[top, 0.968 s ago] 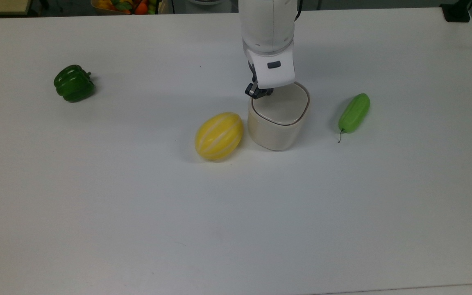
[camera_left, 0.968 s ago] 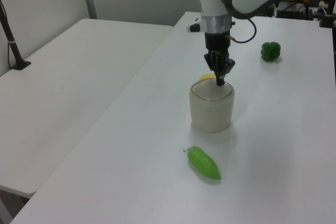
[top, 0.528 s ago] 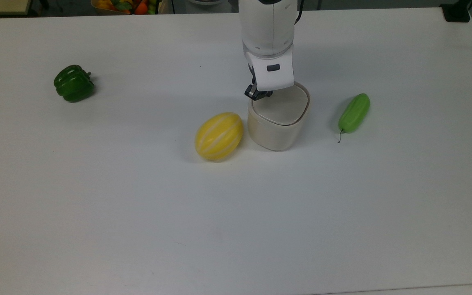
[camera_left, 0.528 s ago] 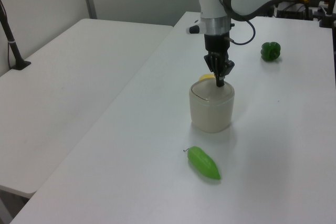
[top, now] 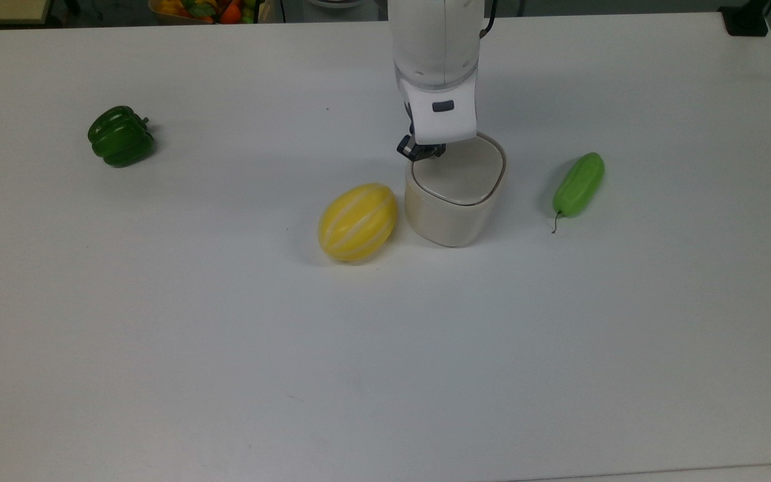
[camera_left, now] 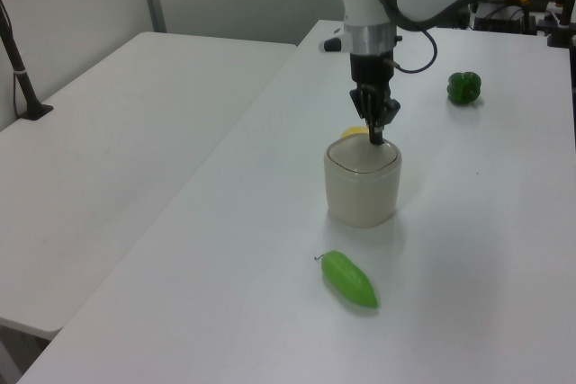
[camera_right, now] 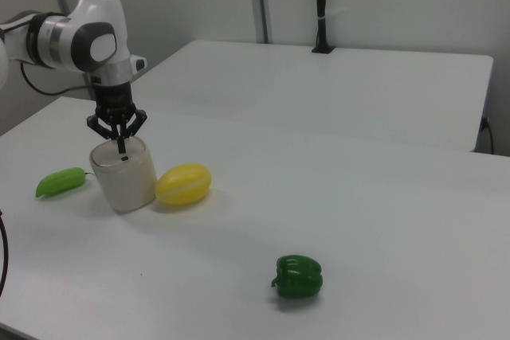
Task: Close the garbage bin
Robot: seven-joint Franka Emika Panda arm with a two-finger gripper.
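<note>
The garbage bin [top: 452, 217] is a cream-beige tub with rounded corners, standing mid-table; its flat lid [top: 459, 173] lies level on the rim. My gripper [top: 419, 150] points straight down over the lid's corner nearest the top view's upper left, fingers shut together with nothing held. In the left view the gripper [camera_left: 375, 138] hangs at the far edge of the garbage bin [camera_left: 362, 191]. From the right view the gripper [camera_right: 121, 147] sits just above the top of the garbage bin [camera_right: 123, 179].
A yellow melon [top: 357, 221] lies right against the bin on the top view's left. A light green cucumber-like fruit [top: 579, 184] lies to the top view's right, a green bell pepper [top: 121, 136] far to its left. White tabletop [top: 385, 348] stretches in front.
My gripper has stayed over the bin's lid corner. The lid, the bin and the fruit have not moved.
</note>
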